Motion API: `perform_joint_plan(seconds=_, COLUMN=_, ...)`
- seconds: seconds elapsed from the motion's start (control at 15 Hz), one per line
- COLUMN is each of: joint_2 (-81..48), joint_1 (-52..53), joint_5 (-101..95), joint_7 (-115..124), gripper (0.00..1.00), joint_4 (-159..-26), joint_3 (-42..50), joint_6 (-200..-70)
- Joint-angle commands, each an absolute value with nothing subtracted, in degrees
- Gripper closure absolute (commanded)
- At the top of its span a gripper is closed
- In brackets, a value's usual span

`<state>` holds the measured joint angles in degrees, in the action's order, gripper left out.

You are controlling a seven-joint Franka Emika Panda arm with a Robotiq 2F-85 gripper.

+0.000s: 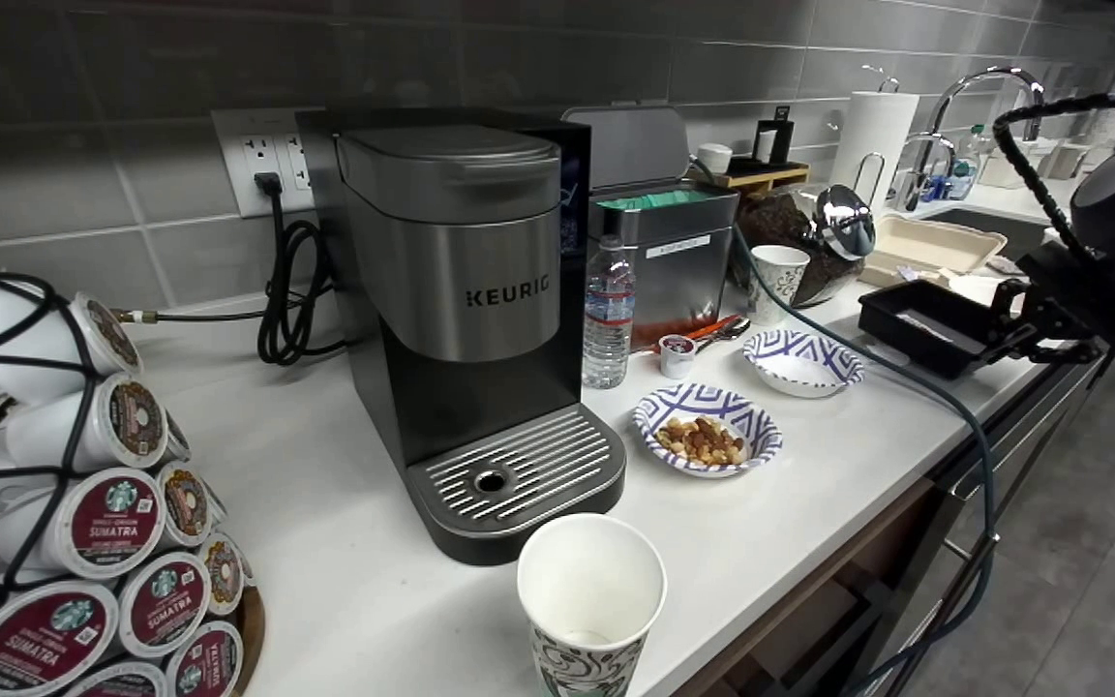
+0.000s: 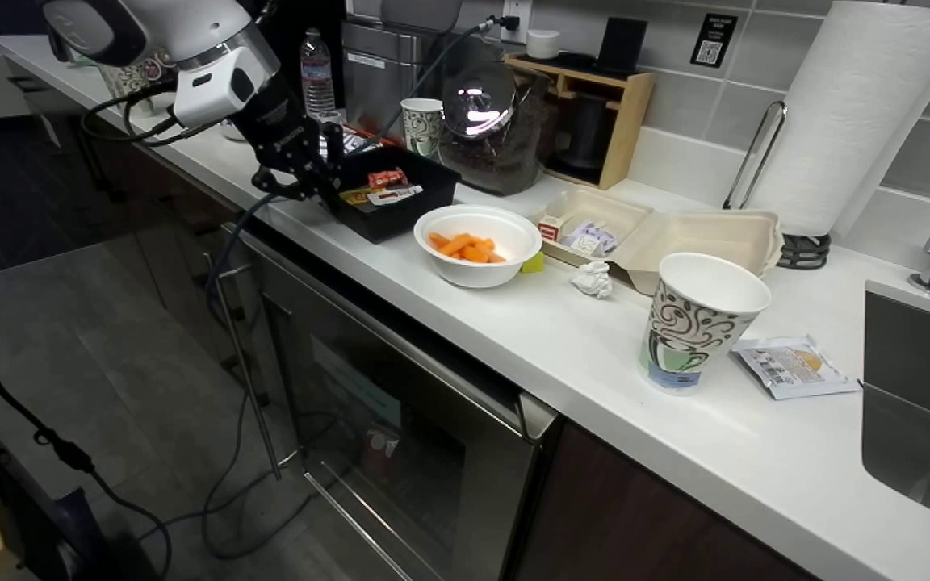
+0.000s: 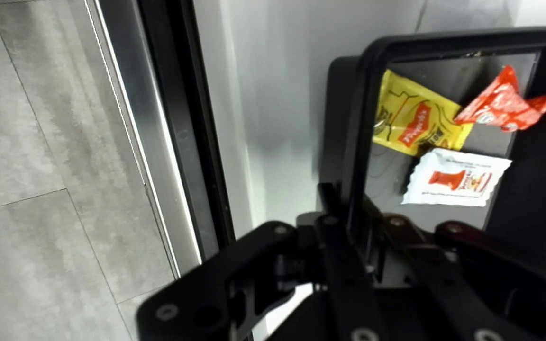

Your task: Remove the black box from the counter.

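Observation:
The black box [image 1: 906, 334] is a shallow tray near the front edge of the white counter [image 2: 586, 347]. In an exterior view the box [image 2: 412, 216] holds several small wrapped candies. It appears to rest on the counter. My gripper [image 2: 326, 187] reaches down to the box's wall on the arm's side; in an exterior view the gripper [image 1: 995, 344] is at the box's near corner. In the wrist view my gripper [image 3: 351, 206] has one finger outside and one inside the box wall [image 3: 365, 109], close against it. The fingertips are dark and partly blurred.
A white bowl of carrots [image 2: 473, 266] stands right beside the box. A jar [image 2: 493, 133] and a paper cup [image 2: 421, 125] stand behind it. An open takeout container [image 2: 699, 238] lies farther along. Patterned bowls [image 1: 802, 373] and a hanging cable [image 1: 969, 416] are close by.

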<state>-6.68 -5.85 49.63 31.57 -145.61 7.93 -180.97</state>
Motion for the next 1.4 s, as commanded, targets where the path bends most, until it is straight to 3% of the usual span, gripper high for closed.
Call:
perform_joint_plan(seconds=0.0, joint_2=-0.1, joint_1=-7.6, joint_5=47.8, joint_7=27.1, gripper=0.97, joint_4=-147.5, joint_3=9.3, joint_6=-177.4)
perform_joint_plan(seconds=0.47, joint_2=19.6, joint_1=-10.3, joint_5=33.1, joint_7=21.7, gripper=0.97, joint_4=-147.6, joint_3=16.1, joint_6=-149.7)
perform_joint_plan(seconds=0.6, joint_2=23.2, joint_1=-7.9, joint_5=27.9, joint_7=22.1, gripper=0.97, joint_4=-145.4, joint_3=21.3, joint_6=-139.6)
perform_joint_plan(seconds=0.8, joint_2=27.6, joint_1=-12.7, joint_5=21.3, joint_7=23.9, gripper=0.97, joint_4=-138.3, joint_3=22.1, joint_6=-124.9)
perform_joint_plan(seconds=1.33, joint_2=28.4, joint_1=-19.6, joint_5=23.7, joint_7=23.1, gripper=0.97, joint_4=-120.9, joint_3=20.0, joint_6=-120.9)
